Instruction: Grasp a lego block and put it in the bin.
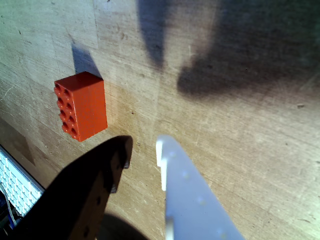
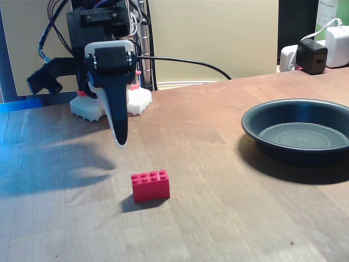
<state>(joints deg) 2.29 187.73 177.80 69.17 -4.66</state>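
Note:
The lego block point(image 2: 150, 185) is a small red brick with two rows of four studs, sitting on the wooden table in front of the arm. In the wrist view the lego block point(image 1: 81, 105) lies up and to the left of my gripper point(image 1: 142, 145), clear of both fingers. The black finger point(image 1: 107, 165) and the white finger point(image 1: 175, 170) stand apart with nothing between them. In the fixed view my gripper point(image 2: 121, 141) points down, hanging above the table behind and left of the brick. The bin point(image 2: 256, 128), a wide shallow dark round pan, rests empty at the right.
The arm's white base point(image 2: 139, 101) with red-pink parts stands at the back of the table. Black and white power adapters point(image 2: 313, 54) sit at the back right, and a black cable runs behind. A white gridded object point(image 1: 17, 185) shows at the wrist view's lower left.

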